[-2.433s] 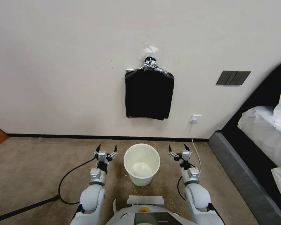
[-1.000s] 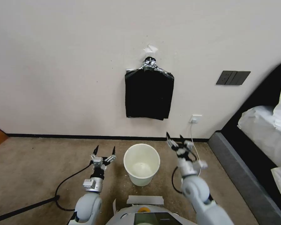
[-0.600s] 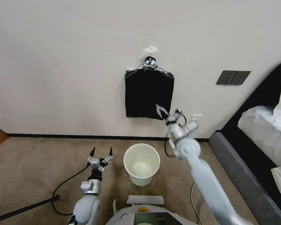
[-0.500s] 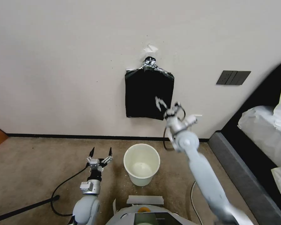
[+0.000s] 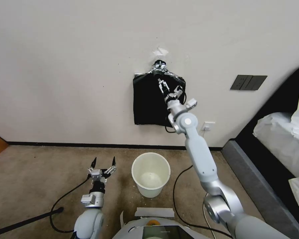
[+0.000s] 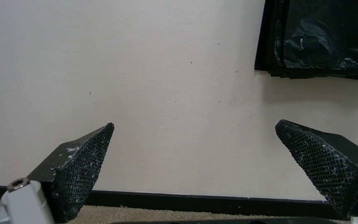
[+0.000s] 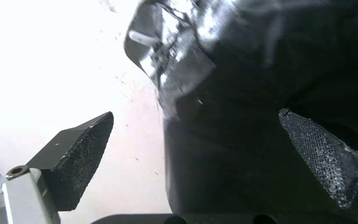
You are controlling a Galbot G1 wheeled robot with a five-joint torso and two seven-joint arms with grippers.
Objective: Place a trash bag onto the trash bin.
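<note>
Rising from beside the bin, the right gripper [image 5: 169, 87] now reaches up against the bundle of black bags [image 5: 149, 103] hanging on the wall [image 5: 73, 66], while the left gripper [image 5: 103, 163] has drifted slightly left and stays low over the carpet [image 5: 33, 179]. Both claws are spread wide and grasp nothing. In the right wrist view, one of the right fingertips [image 7: 84, 149] sits off the bundle's edge over bare wall and the other lies over the black plastic, with the silvery bunched top [image 7: 166, 46] just ahead of the claw. No single trash bag is separated yet; the front sheet of the bundle lies directly ahead of the open jaws. The trash bin [image 5: 151, 174] stands on the floor well below the right claw and just beside the left one, empty and unlined.

The step in hand looks like fetching a bag. The next move likely calls for pressing in, pinching only the outermost layer, and peeling it free without dragging the whole stack off its hook.
</note>
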